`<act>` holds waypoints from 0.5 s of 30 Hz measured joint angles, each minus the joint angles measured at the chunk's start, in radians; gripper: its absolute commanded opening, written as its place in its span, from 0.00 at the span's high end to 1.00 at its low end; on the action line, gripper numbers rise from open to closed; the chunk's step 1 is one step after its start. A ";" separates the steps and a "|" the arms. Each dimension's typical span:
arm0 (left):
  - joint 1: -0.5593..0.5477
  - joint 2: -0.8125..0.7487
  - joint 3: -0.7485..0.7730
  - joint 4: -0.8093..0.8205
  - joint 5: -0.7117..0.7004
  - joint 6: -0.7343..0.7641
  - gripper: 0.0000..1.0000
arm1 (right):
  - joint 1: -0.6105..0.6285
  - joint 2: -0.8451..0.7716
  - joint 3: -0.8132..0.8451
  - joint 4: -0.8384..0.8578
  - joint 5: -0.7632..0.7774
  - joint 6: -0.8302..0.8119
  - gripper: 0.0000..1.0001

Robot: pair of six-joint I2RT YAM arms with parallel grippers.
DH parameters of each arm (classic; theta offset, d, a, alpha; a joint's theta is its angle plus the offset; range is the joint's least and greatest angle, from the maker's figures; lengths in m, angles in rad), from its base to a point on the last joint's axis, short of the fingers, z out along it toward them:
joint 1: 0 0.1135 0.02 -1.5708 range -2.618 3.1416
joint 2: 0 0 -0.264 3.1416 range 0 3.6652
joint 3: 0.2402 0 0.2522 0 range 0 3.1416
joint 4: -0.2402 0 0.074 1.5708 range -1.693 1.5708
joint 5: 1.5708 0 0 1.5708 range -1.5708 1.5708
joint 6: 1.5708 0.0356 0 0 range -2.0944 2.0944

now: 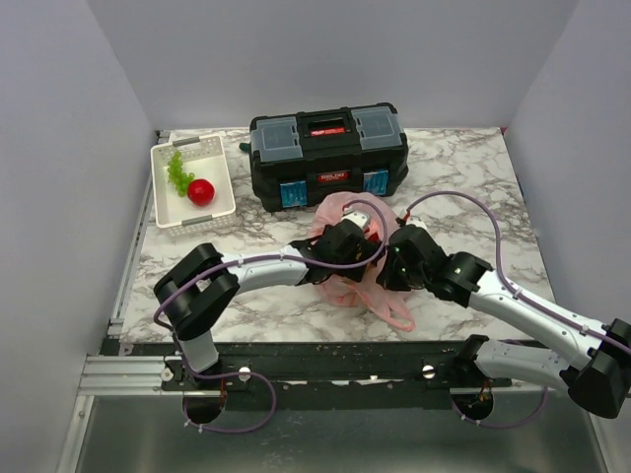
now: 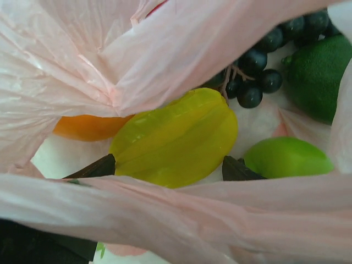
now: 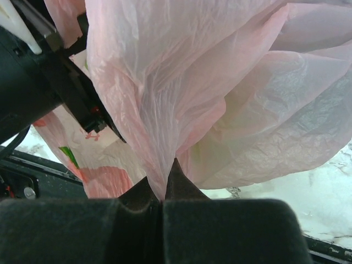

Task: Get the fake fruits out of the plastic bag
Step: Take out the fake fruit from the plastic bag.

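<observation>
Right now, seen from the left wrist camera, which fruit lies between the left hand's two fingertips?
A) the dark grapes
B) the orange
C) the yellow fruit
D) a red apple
C: the yellow fruit lies between the dark fingertips of the left hand, while the grapes and the orange sit farther back.

The left arm (image 1: 261, 264) stretched forward and to its right from its base, and the left pincer (image 2: 166, 166) stood with jaws apart. The right arm (image 1: 523, 301) angled leftward beside it, and the right pincer (image 3: 163, 190) was clamped on a fold of the plastic bag (image 3: 220, 82).
</observation>
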 measured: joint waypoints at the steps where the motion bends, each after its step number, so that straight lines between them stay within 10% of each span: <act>1: 0.000 0.009 0.009 0.003 0.000 -0.001 0.30 | 0.000 0.000 -0.004 0.001 0.000 0.000 0.99; 8: 0.005 0.061 0.055 0.032 0.004 -0.003 0.65 | 0.000 0.000 -0.015 0.002 0.002 0.000 0.99; 15: 0.008 0.051 0.053 0.029 0.034 0.010 0.72 | 0.000 0.000 -0.032 0.003 0.004 0.001 0.99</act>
